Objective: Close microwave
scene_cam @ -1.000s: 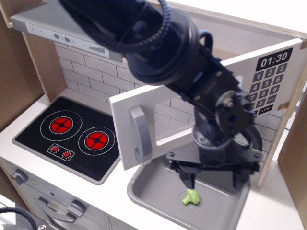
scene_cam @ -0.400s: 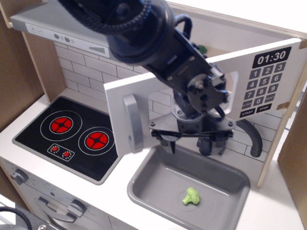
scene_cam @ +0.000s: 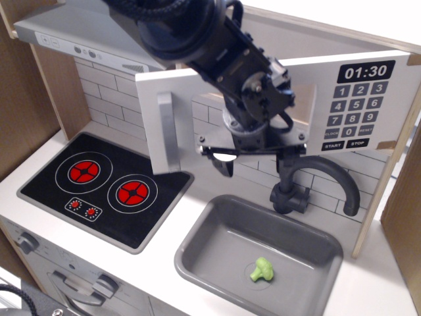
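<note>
In the single view we see a black hob (scene_cam: 105, 187) with two red burners at the left of the counter, a grey range hood (scene_cam: 85, 36) above it, and a dark curved faucet (scene_cam: 322, 181) behind the sink (scene_cam: 217, 247). The arm reaches down in front of the microwave (scene_cam: 296, 99), covering most of its window. The white door hangs a little ajar over the counter, its grey bar handle (scene_cam: 164, 131) at the left, the keypad reading 01:30. Our gripper (scene_cam: 253, 164) has its fingers spread apart, holding nothing. A green broccoli piece (scene_cam: 262, 270) lies in the sink.
</note>
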Controlling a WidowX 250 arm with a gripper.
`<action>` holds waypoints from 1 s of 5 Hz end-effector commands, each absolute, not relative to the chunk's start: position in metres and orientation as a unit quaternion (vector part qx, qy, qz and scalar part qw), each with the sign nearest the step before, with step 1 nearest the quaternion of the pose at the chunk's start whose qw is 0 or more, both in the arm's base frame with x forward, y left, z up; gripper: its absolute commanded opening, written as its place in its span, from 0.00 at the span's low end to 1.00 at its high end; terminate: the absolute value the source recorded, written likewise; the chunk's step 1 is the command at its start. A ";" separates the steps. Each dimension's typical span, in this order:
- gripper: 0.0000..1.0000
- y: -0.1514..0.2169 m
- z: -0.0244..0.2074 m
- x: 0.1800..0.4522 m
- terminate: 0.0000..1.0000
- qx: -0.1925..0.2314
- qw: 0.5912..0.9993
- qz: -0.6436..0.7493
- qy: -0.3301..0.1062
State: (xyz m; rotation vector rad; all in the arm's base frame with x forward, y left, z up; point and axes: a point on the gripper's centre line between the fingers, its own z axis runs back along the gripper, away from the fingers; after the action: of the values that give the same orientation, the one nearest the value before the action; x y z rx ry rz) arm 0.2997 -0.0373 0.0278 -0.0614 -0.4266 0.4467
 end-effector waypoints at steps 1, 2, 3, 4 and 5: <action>1.00 -0.018 0.045 0.336 0.00 -0.043 0.942 0.218 -0.250; 1.00 -0.009 0.043 0.346 0.00 -0.043 0.939 0.216 -0.263; 1.00 -0.003 0.044 0.356 0.00 -0.043 0.939 0.214 -0.265; 1.00 0.002 0.046 0.364 0.00 -0.040 0.938 0.211 -0.274; 1.00 0.005 0.049 0.370 0.00 -0.040 0.936 0.213 -0.277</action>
State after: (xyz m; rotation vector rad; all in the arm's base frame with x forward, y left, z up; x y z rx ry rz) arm 0.3611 -0.0005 0.0288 -0.0758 -0.5174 0.4330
